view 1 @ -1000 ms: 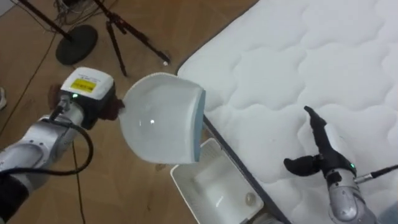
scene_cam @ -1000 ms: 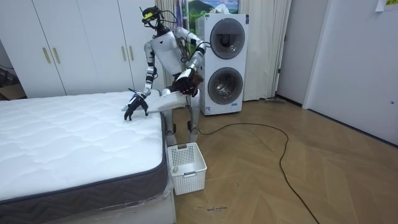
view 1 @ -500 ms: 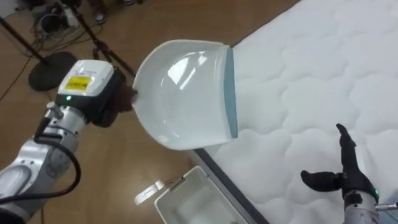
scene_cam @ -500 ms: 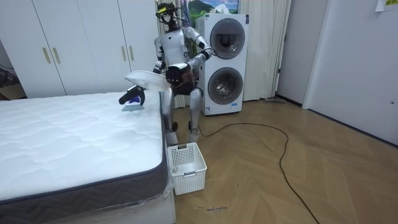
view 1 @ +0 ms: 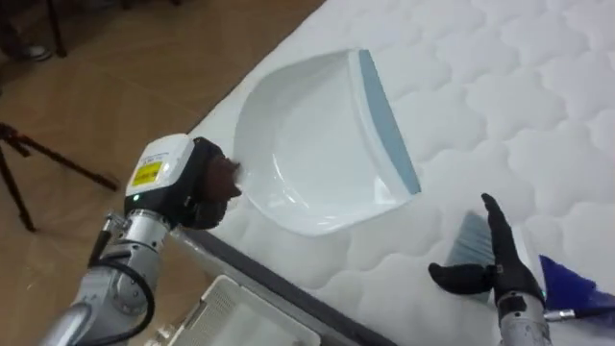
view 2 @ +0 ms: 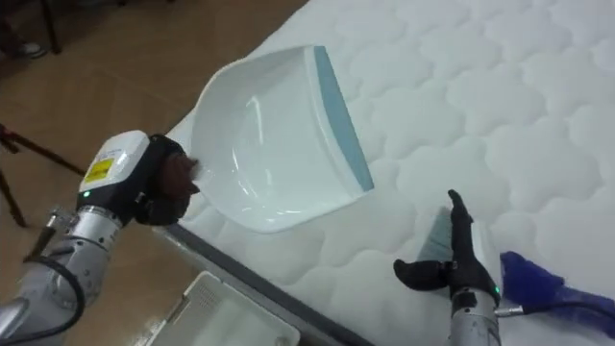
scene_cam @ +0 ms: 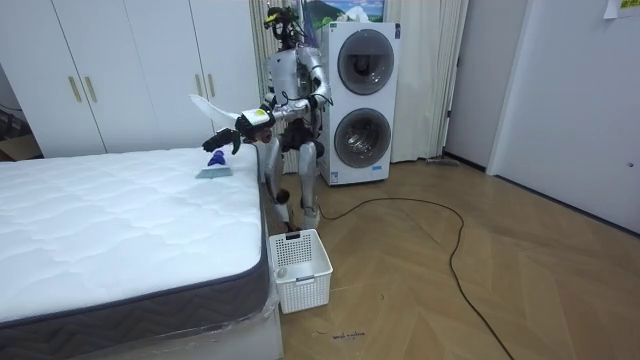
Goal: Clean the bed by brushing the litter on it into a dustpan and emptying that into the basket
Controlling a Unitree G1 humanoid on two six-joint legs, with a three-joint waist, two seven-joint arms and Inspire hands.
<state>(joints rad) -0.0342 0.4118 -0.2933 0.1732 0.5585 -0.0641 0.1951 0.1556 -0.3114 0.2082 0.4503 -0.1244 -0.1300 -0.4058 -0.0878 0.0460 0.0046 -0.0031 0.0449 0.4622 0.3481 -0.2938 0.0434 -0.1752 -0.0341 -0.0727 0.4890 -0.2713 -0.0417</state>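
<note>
My left hand (view 1: 205, 183) is curled tight round the handle of the white dustpan (view 1: 317, 144). The handle is hidden inside my grip. The pan hangs tilted over the near edge of the mattress (view 1: 500, 86), with its blue-grey lip (view 1: 389, 120) turned toward the middle of the bed.

My right hand (view 1: 502, 271) is held above the quilted top, with the fingers straight and the thumb spread wide. They are curled round nothing. The hand brush (view 1: 569, 286) lies across the mattress right there, with its blue handle on one side of my hand and its pale bristles on the other. My palm does not press on it.

Nothing stands between pan and brush, just bare quilting, and the mattress runs on open beyond them. The edge is the tight side. The dark band of the mattress side (view 1: 274, 286) drops straight to a white laundry basket (view 1: 226, 315) standing close against it. A tripod leg (view 1: 53, 159) slants across the wooden floor (view 1: 115, 77) farther to my left.

The room view adds what my eyes miss. I stand upright at the bed's corner, with the stacked washing machines (scene_cam: 360, 95) behind me and the wardrobe doors (scene_cam: 130, 70) beyond the bed. Open floor stretches toward the room view's right.
</note>
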